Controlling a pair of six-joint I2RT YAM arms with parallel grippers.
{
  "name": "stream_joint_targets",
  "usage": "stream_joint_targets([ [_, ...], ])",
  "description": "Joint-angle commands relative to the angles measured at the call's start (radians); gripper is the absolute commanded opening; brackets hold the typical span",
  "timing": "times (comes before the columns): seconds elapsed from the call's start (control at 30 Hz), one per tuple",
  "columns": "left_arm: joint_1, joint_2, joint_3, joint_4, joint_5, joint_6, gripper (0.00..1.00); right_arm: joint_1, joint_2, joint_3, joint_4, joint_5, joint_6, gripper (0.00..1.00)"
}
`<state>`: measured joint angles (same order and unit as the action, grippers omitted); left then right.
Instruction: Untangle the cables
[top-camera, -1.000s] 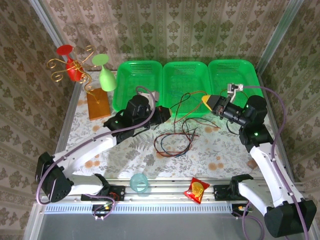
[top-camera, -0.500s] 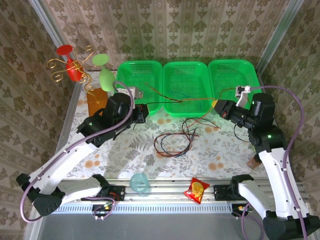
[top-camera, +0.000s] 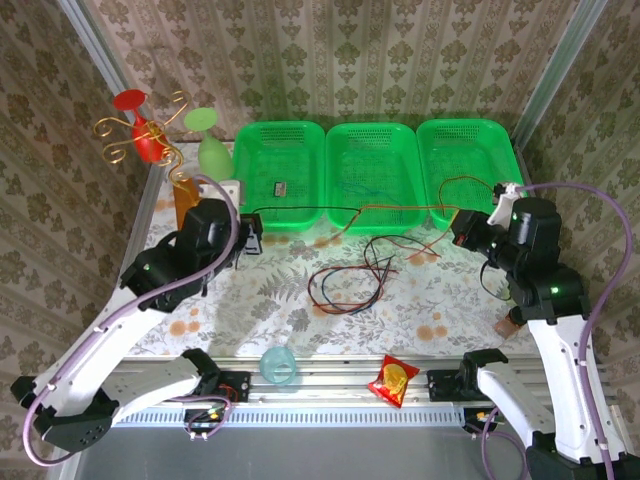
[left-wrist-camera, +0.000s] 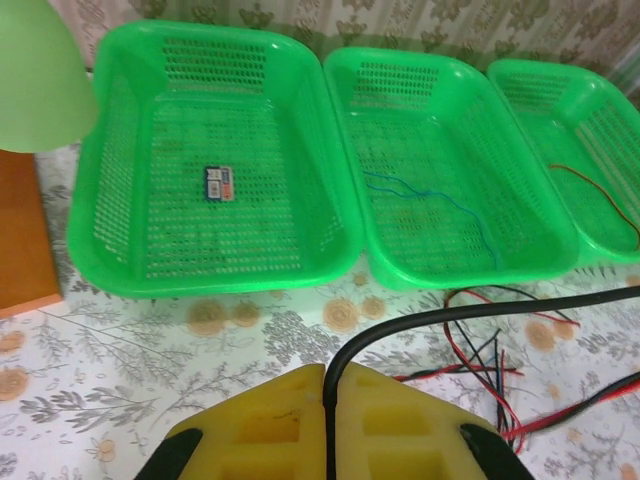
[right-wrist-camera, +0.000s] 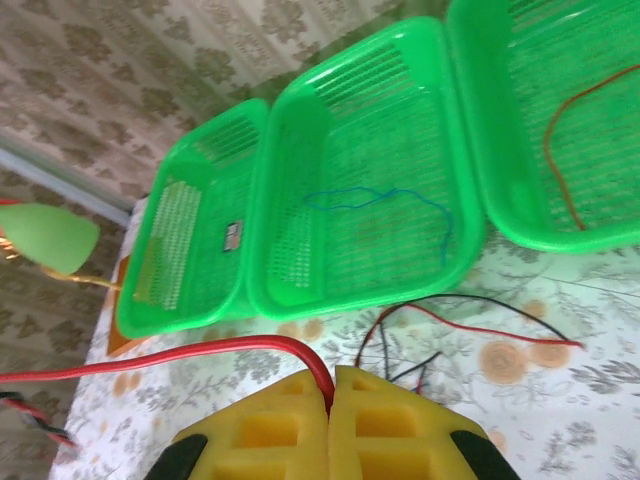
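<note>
Left fingers (left-wrist-camera: 322, 392) clenched on the black cable (left-wrist-camera: 450, 314), which leaves the seam between them and runs off right above the table (top-camera: 250, 300). Right fingers (right-wrist-camera: 336, 400) clenched on a red cable (right-wrist-camera: 180, 352) that arcs away to their left. From above we see a straight line, black at its left end and red-orange at its right, stretched between the two arms and crossing in front of the left basket (top-camera: 280, 126), middle basket (top-camera: 372, 127) and right basket (top-camera: 468, 124). A loose tangle (top-camera: 345, 285) of black and red strands lies on the table nearer the arms, apart from both. We note a thin blue cable (left-wrist-camera: 440, 198) inside the middle basket, an orange-red cable (right-wrist-camera: 548, 150) in the right basket, and a small card (left-wrist-camera: 218, 183) in the left basket.
</note>
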<state>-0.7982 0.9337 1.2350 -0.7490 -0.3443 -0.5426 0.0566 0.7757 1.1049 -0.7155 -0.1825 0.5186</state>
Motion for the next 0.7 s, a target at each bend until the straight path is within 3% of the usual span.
stream_joint_targets([
  [0.0, 0.022, -0.08, -0.037, -0.014, -0.113, 0.014, 0.0, -0.011, -0.024, 0.022, -0.044, 0.201, -0.012, 0.0],
  [0.4, 0.059, -0.241, -0.071, -0.043, -0.269, -0.017, 0.0, -0.011, -0.122, -0.022, -0.034, 0.52, -0.008, 0.0],
  [0.67, 0.062, -0.355, -0.099, -0.043, -0.38, -0.028, 0.0, -0.011, -0.202, -0.074, 0.018, 0.665, -0.005, 0.0],
])
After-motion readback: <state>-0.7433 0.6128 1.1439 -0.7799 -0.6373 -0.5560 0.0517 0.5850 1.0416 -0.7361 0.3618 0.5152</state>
